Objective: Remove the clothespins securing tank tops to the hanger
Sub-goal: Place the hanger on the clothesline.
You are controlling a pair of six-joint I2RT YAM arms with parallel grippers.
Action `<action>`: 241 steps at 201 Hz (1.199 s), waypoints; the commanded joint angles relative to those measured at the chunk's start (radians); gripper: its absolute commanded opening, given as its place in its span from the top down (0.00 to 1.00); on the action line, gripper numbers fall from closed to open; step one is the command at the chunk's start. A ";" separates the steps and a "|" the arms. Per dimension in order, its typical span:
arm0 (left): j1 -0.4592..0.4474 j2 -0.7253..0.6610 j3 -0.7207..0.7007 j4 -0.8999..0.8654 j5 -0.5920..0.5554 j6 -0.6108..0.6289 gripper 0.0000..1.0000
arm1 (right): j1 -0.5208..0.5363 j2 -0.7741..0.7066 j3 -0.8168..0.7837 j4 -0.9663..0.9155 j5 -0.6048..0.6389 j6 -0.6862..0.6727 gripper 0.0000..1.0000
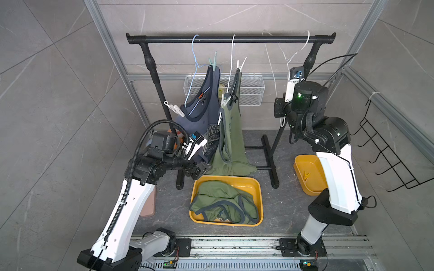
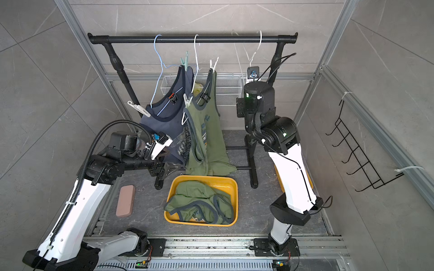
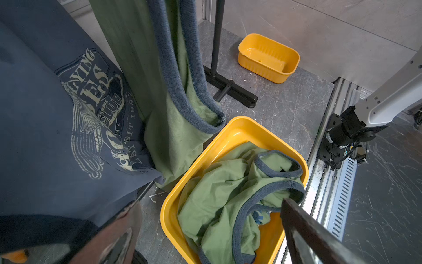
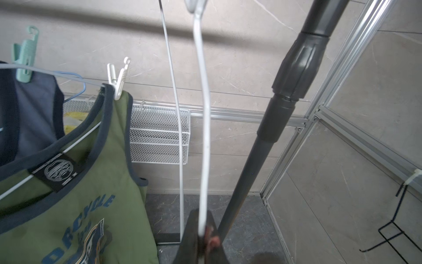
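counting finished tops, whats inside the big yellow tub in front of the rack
One crumpled olive green tank top with grey-blue trim lies in the yellow tub, covering most of its floor. Whatever might lie beneath the cloth is hidden.

I see grey veined wall tiles (image 1: 234, 16) behind the black garment rack (image 1: 230, 38), a white wire basket (image 1: 251, 91) there too, dark floor (image 1: 281, 199) beneath.

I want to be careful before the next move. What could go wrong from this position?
1. The right hand is shut on the bare white hanger; a pull could drag it off the rail.
2. The open left hand sits close beside the navy top and could snag its cloth.
3. The hanging olive top trails beside the yellow bin; once unpinned, it may miss it.
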 commanded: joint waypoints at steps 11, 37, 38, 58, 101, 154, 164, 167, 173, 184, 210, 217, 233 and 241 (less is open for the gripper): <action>0.004 0.026 0.057 -0.013 0.042 0.013 0.03 | -0.051 0.086 0.077 0.083 -0.045 -0.018 1.00; 0.005 0.058 0.090 -0.030 0.047 0.013 0.03 | -0.088 0.105 0.081 0.131 -0.058 -0.027 1.00; 0.005 0.059 0.092 -0.030 0.047 0.012 0.03 | -0.090 0.105 0.079 0.134 -0.058 -0.029 1.00; 0.004 0.085 0.118 -0.040 0.062 0.010 0.03 | -0.112 0.109 0.048 0.201 -0.061 -0.049 1.00; 0.005 0.139 0.159 -0.073 0.085 0.039 0.03 | -0.164 0.190 0.111 0.205 -0.068 -0.070 1.00; 0.003 0.196 0.203 -0.158 0.149 0.121 0.03 | -0.202 0.270 0.157 0.169 -0.076 -0.073 1.00; 0.003 0.203 0.215 -0.170 0.157 0.130 0.03 | -0.209 0.274 0.159 0.159 -0.089 -0.062 1.00; 0.003 0.205 0.218 -0.175 0.160 0.133 0.03 | -0.210 0.274 0.156 0.157 -0.092 -0.060 1.00; 0.003 0.207 0.223 -0.180 0.164 0.137 0.03 | -0.212 0.273 0.152 0.155 -0.093 -0.058 1.00; 0.005 0.215 0.229 -0.194 0.171 0.150 0.03 | -0.215 0.271 0.145 0.143 -0.096 -0.052 1.00; 0.003 0.235 0.233 -0.219 0.183 0.169 0.03 | -0.218 0.245 0.116 0.105 -0.122 -0.048 0.89; 0.004 0.240 0.236 -0.227 0.185 0.175 0.03 | -0.218 0.233 0.099 0.104 -0.129 -0.046 0.78; 0.003 0.255 0.253 -0.262 0.195 0.189 0.03 | -0.218 0.202 0.064 0.106 -0.141 -0.044 0.57; 0.003 0.260 0.262 -0.279 0.202 0.198 0.03 | -0.218 0.188 0.055 0.104 -0.146 -0.041 0.49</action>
